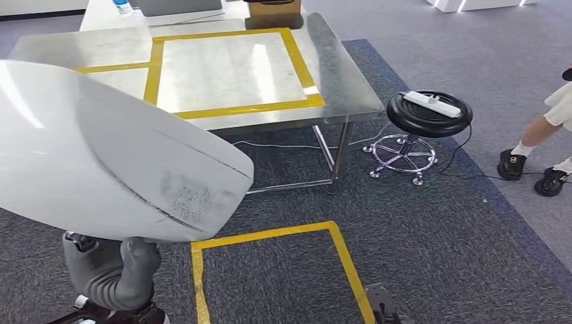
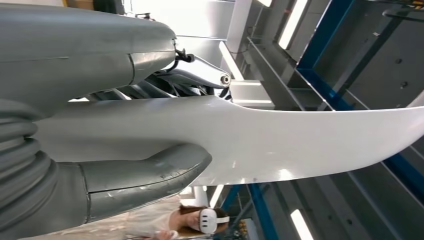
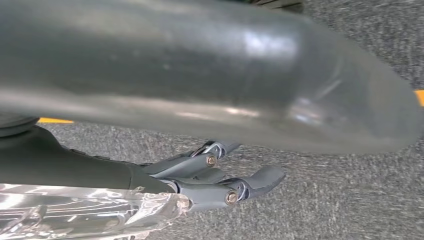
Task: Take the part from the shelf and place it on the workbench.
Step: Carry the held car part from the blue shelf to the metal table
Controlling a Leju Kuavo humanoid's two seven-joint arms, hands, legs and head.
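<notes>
The big white part [image 1: 101,155] is held by the left hand [image 2: 100,125], fingers wrapped over and under it, its long side stretching toward the surface [image 1: 337,74] just ahead; the right hand [image 3: 220,180] holds nothing, fingers loose.

I see the part [image 1: 101,148] as a large, smooth white shell with a glossy curved face and a rounded edge, with a patch of grey scuffing near its lower right end. It sits tilted in the air at the left of my head view, above the dark carpet and short of the surface [image 1: 337,74]. That surface is a steel top on metal legs, marked with a rectangle of yellow tape. In the left wrist view the part [image 2: 300,145] stretches out as a long white blade, tapering away from the hand.
</notes>
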